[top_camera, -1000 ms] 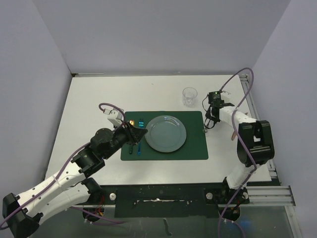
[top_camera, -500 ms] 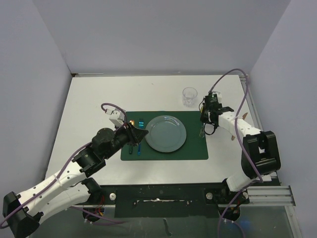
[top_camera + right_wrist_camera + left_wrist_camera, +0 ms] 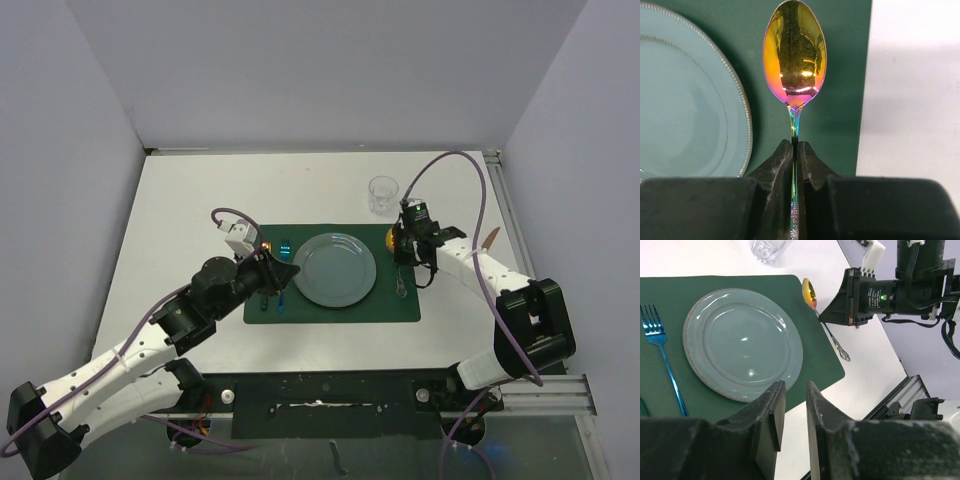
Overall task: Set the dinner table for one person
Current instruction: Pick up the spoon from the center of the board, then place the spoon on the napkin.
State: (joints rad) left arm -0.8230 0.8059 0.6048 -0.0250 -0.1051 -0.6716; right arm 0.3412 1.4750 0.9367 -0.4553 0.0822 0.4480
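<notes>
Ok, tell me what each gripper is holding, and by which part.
The right gripper holds the spoon by its handle, just behind the bowl. The left gripper holds nothing.

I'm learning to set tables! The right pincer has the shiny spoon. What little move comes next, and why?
Probably lower the spoon flat and open the right pincer. It is shut on the handle, and the spoon's bowl is over the placemat, just right of the plate, where a spoon belongs.
</notes>
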